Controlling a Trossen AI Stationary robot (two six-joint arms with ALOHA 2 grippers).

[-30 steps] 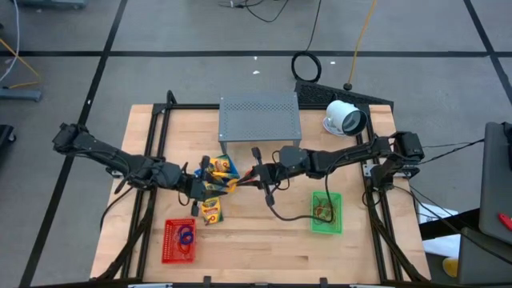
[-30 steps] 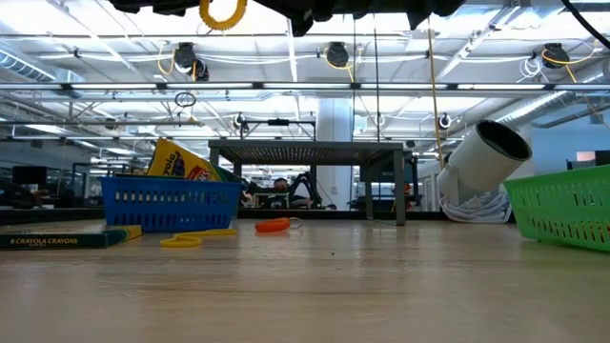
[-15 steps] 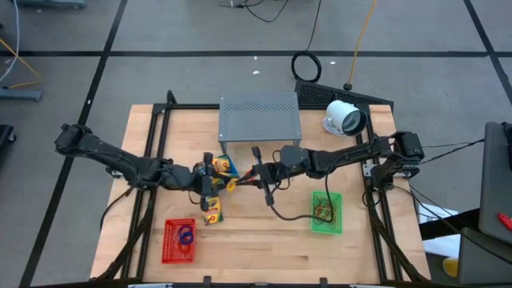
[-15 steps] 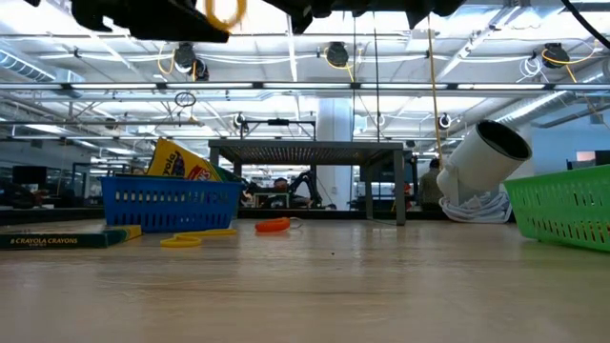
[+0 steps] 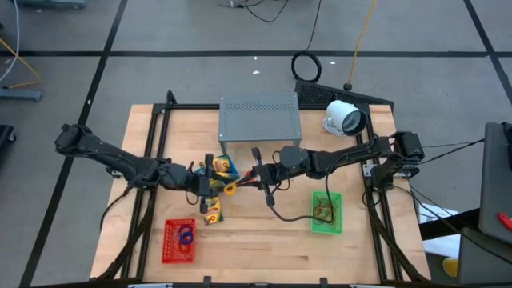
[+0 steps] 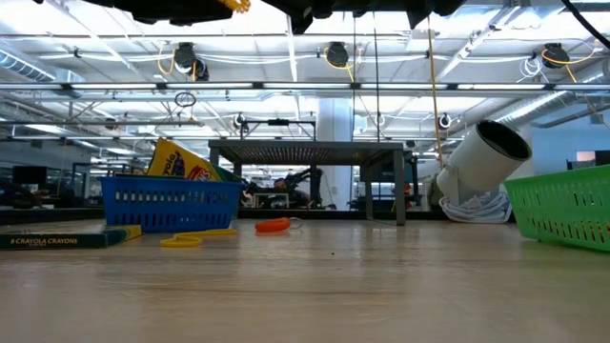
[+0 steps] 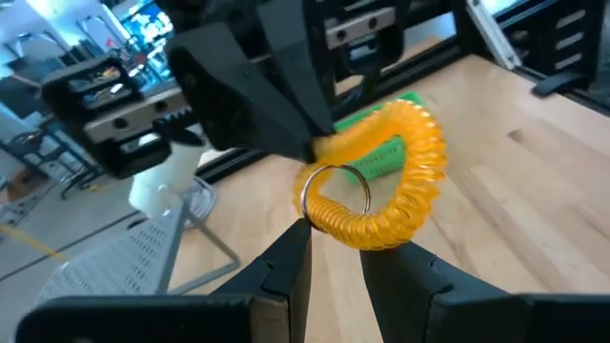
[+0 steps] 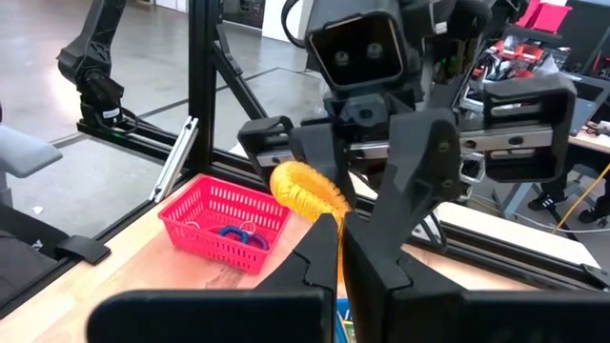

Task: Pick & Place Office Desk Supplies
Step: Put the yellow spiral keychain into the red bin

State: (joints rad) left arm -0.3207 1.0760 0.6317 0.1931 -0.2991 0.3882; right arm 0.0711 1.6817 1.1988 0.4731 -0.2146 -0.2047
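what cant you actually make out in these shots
- Which gripper grips the yellow coil: in the high view both arms reach it; in the wrist views the left gripper and right gripper both meet it.
- Contents of the green basket: low view, its wall hides them and the edge cuts it off.
- Red basket loops: too small in the high view.
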